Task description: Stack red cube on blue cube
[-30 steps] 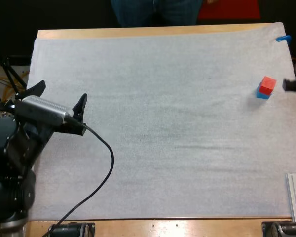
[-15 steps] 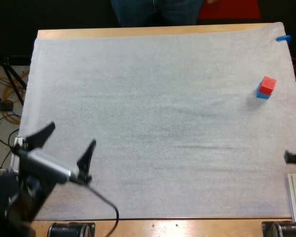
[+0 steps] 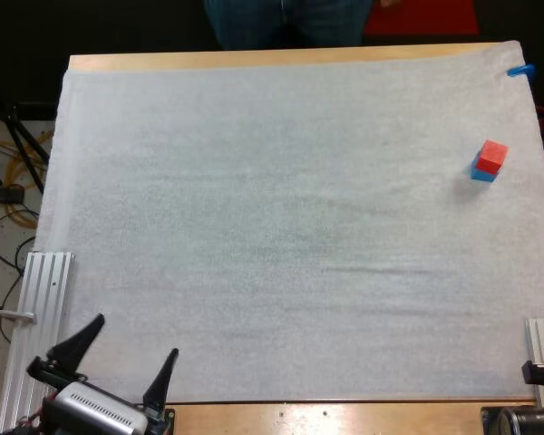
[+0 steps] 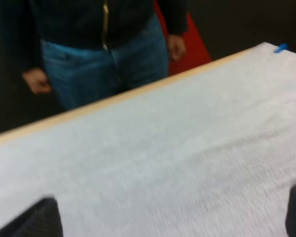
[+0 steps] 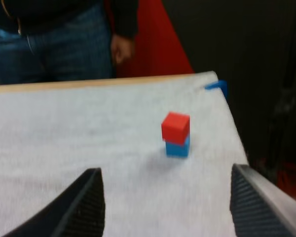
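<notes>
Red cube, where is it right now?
In the high view the red cube rests on top of the blue cube, at the white mat's right edge, toward the far side.

You have a white mat (image 3: 281, 227) covering nearly all of the wooden surface (image 3: 254, 60), with bare wood left as a strip along the far edge and another along the near edge. Just beyond the far edge a person (image 3: 286, 18) stands facing the surface, arms down at the sides. A ribbed metal rail (image 3: 41, 317) lies along the mat's left edge toward the near side, and a second rail (image 3: 542, 362) sits at the near right. Off to the left you can see dark tripod legs (image 3: 14, 136) and cables (image 3: 23, 213) on the floor.
</notes>
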`<state>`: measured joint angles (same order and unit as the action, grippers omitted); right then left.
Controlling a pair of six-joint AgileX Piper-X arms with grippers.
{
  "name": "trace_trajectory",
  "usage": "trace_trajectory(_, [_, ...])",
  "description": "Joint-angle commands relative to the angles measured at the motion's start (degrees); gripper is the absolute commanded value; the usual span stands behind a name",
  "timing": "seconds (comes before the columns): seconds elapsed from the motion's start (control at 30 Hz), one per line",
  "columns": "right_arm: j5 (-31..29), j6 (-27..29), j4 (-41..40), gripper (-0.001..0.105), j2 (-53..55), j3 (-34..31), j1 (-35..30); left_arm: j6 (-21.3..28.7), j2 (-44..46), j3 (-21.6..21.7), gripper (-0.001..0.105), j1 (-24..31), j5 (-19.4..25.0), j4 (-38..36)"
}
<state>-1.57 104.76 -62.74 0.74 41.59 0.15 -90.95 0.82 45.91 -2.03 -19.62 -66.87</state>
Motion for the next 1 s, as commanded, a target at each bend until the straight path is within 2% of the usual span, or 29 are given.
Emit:
trace_trajectory(0.0, [-0.44, -0.95, -3.21, 0.055, 2.25, 0.14, 0.09, -0.06, 6.81, -0.63, 0.087, -0.27, -0.19, -3.41])
trace_trajectory(0.13, [0.35, -1.20, -2.99, 0.055, 2.31, -0.75, 0.13, -0.08, 7.82, -0.80, 0.087, 0.06, -0.19, -10.84])
trace_trajectory(0.23, [0.42, -1.57, -1.62, 0.055, 2.35, -1.04, 0.13, 0.07, 8.06, -2.57, 0.087, 0.05, 1.03, -11.53])
trace_trajectory(0.33, [0.45, -1.57, 0.07, 0.055, 2.35, -1.96, 0.13, 0.07, 7.94, -4.71, 0.087, 0.05, 0.99, -7.71])
trace_trajectory(0.53, [0.57, -1.57, 2.17, 0.055, 2.25, -5.61, 0.13, -0.48, 7.93, -10.03, 0.087, 0.05, 0.99, 7.24])
trace_trajectory(0.63, [0.57, -1.57, 2.57, 0.055, 2.25, -7.33, 0.13, -0.48, 7.93, -12.82, 0.087, 0.05, 1.19, 11.69])
trace_trajectory(0.87, [0.57, -2.13, 2.92, 0.055, 2.14, -11.01, 0.13, -0.48, 7.87, -18.38, 0.087, 0.05, 1.53, 12.36])
trace_trajectory(0.97, [0.57, -2.23, 3.01, 0.055, 2.14, -11.05, 0.13, -1.15, 7.87, -18.63, 0.087, 0.05, 1.58, 12.98])
